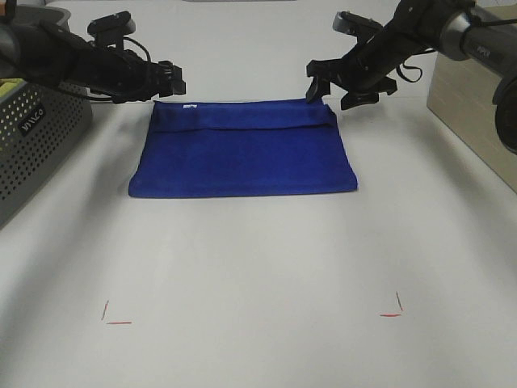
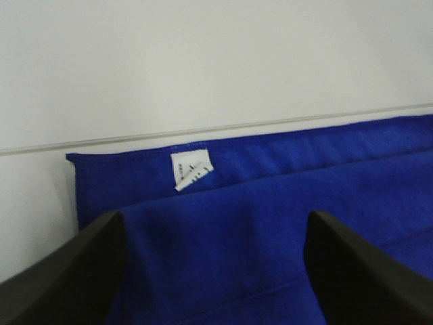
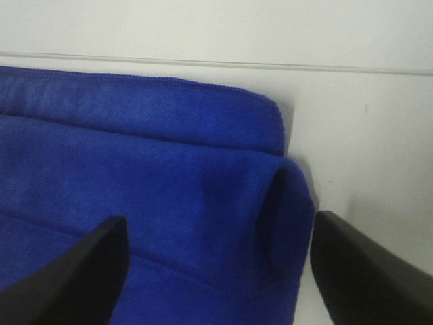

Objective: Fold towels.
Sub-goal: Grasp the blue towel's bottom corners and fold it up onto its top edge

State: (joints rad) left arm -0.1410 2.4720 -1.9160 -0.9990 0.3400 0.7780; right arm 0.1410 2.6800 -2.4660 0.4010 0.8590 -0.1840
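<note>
The royal-blue towel [image 1: 242, 149] lies folded on the white table, its upper layer ending just short of the far edge. Its white tag [image 1: 191, 106] shows at the far left corner, also in the left wrist view [image 2: 191, 170]. My left gripper [image 1: 173, 81] is open and empty just above and behind the far left corner; the towel [image 2: 270, 217] lies below its fingers [image 2: 74, 271]. My right gripper [image 1: 338, 90] is open and empty over the far right corner, where the fold [image 3: 284, 210] bulges open on the towel [image 3: 135, 176].
A grey perforated basket [image 1: 36, 137] with a yellow-green cloth [image 1: 8, 85] stands at the left edge. A wooden box [image 1: 472, 113] stands at the right. Red corner marks [image 1: 113, 317] [image 1: 393, 309] lie on the near table. A seam line [image 2: 216, 128] crosses the table behind the towel.
</note>
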